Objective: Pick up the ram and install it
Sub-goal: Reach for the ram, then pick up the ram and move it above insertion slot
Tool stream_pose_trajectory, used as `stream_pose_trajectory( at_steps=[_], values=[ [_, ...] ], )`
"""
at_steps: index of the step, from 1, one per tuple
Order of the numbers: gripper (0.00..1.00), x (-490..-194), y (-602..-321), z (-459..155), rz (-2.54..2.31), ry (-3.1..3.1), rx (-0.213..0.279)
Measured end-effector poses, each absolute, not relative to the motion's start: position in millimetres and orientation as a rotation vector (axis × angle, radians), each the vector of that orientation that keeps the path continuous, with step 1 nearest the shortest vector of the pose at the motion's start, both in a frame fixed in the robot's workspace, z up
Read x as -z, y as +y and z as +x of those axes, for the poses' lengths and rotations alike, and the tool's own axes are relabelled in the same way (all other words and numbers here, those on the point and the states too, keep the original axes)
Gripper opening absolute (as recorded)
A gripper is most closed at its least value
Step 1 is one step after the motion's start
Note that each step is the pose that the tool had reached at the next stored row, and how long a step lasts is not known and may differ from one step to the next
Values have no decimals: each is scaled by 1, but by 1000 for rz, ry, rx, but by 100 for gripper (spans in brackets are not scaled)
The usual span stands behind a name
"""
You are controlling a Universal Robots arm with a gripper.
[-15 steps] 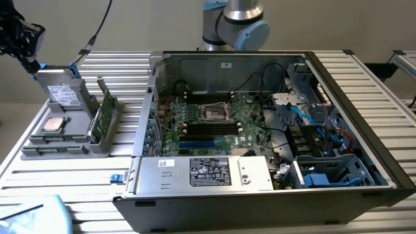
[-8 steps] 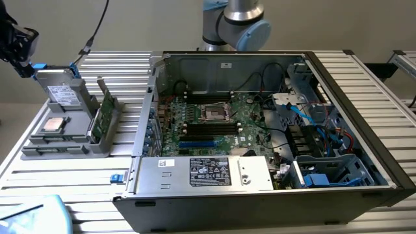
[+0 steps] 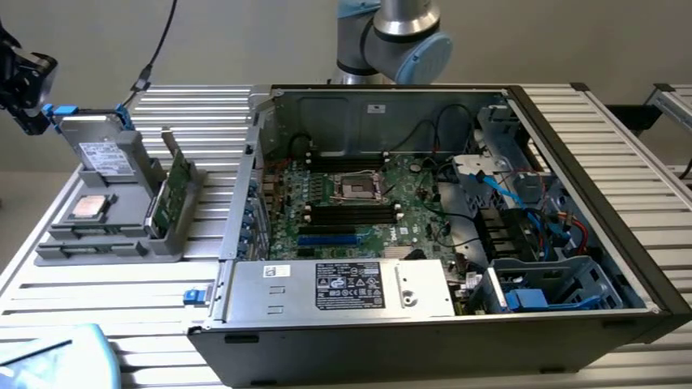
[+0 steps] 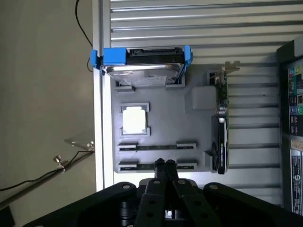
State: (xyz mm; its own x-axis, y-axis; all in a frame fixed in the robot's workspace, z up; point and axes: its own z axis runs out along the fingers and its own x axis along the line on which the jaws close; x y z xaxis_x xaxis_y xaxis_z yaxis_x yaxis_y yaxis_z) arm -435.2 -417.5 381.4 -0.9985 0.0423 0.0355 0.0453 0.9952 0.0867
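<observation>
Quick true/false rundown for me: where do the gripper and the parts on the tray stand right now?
1. The computer case lies open with its motherboard exposed. True.
2. The gripper is shut. True.
3. The gripper is down inside the computer case. False: it is over the gray tray, outside the case, with its tips by the tray's slim slots.
4. The hard drive with blue brackets sits inside the computer case. False: it stands at one end of the gray tray.
5. The green card stands on its edge in the gray tray. True.
</observation>
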Motion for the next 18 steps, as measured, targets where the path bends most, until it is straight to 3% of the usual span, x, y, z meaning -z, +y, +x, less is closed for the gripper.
stream_pose_trajectory(
  at_steps=[18],
  values=[
    [11,-381,-420,-435,-66,-3091,135]
  ],
)
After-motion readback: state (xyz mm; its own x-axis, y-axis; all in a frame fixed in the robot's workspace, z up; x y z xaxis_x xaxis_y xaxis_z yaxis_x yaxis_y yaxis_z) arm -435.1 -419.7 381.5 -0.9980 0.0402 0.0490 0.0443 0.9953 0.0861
